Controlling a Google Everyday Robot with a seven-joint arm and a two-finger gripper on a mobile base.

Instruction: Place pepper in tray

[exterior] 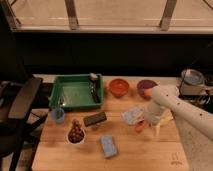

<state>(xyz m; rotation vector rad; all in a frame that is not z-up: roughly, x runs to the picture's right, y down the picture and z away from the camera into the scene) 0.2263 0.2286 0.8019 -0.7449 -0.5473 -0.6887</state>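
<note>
Gripper [149,120]: low, just beside pepper [140,126]; hold not discernible. Risk: glancing contact, pepper rolling toward adjacent pale packet [132,115]; drop during carry to tray [72,93], well apart.

Robot test station in an indoor lab or office-type room. A pale wooden table [135,157] stands below a broad window [117,12] with metal mullions, and a black chair [21,102] sits at its left edge. Unrelated household items lie spread apart on the top: a green tray [75,104], an orange bowl [119,88], a purple bowl [145,86], a blue cup [58,115] and a blue sponge [108,146]. A white robot arm [180,105] reaches in from the right. Its gripper [146,123] hangs low over the table's right half, in front of the purple bowl.
</note>
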